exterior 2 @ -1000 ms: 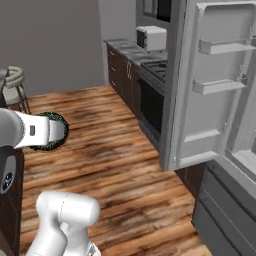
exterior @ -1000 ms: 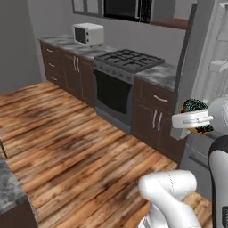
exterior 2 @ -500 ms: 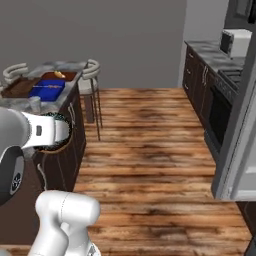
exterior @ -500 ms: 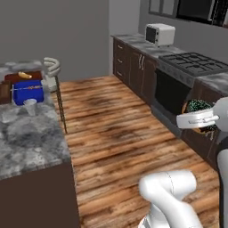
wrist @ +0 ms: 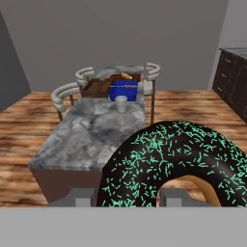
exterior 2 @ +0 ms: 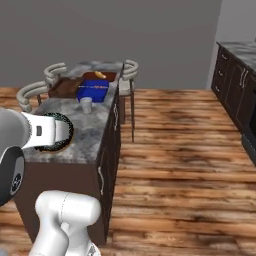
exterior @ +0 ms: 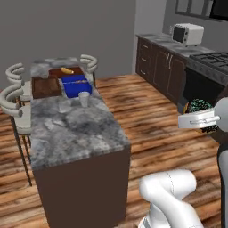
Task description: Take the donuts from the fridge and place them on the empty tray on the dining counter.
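A: Any writing, brands, labels?
B: None readable. The microwave [exterior: 188, 34] face is too small to make out.

A: Arm pose?
B: The white arm rises from the base, and the hand is held out level at mid height, over the wooden floor [exterior 2: 180, 150] and short of the surface. The gripper [wrist: 126, 198] looks straight at the near end of the dining counter [exterior: 75, 127].

A: Gripper state?
B: Pinching the chocolate donut [wrist: 169, 164]. It has dark frosting with light green sprinkles. The ring stands up between the two finger tips and tan dough shows on its inner edge. From the left base view the donut sits just behind the white hand; from the right base view only its dark rim peeks past the hand.

A: Where's the tray?
B: The tray [exterior: 46, 87] is dark brown wood at the far end of the surface, well apart from the donut. Just beside it is a blue dish [exterior: 75, 84]. Behind them lies a reddish board [exterior: 67, 71] with a yellowish roll [exterior: 67, 70] on it. A small pale cup [exterior: 83, 99] stands nearer, in front of the dish.

A: Anything cut off or unclear?
B: The donut's lower part is cut off at the bottom of the hand view. The stools [exterior: 13, 104] are partly hidden behind the counter. Whether the tray holds anything is hard to tell at this range; it looks bare. The dark cabinets [exterior: 160, 67] and the stove edge run off the right side.
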{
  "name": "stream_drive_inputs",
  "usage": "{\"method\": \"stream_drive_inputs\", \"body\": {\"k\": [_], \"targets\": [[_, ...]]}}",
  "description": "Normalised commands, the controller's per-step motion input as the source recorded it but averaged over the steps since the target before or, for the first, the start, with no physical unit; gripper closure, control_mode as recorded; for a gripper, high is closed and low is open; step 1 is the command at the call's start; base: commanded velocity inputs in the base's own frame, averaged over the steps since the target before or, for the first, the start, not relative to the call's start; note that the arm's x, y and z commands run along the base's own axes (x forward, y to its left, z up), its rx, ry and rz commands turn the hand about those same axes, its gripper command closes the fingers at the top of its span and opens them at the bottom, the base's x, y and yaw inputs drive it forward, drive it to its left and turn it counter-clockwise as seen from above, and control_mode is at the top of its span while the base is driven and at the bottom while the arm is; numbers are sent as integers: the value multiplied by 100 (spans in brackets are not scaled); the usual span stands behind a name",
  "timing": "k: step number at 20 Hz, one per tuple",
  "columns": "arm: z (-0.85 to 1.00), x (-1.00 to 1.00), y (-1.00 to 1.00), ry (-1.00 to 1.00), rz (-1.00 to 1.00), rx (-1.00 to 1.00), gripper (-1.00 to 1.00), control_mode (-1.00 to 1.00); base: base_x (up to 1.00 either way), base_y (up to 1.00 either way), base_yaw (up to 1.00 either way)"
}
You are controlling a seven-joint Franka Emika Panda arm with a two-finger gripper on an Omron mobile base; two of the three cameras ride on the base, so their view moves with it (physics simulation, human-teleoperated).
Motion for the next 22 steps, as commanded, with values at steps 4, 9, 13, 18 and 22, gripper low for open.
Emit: {"method": "stream_drive_inputs", "body": {"k": [4, 9, 13, 18, 22], "targets": [[0, 0, 0, 0, 0, 0, 100, 100, 28, 100, 1], [0, 0, 0, 0, 0, 0, 100, 100, 28, 100, 0], [0, 0, 0, 0, 0, 0, 100, 100, 21, 100, 0], [0, 0, 0, 0, 0, 0, 100, 100, 34, 100, 0], [0, 0, 0, 0, 0, 0, 100, 100, 64, 100, -9]]}}
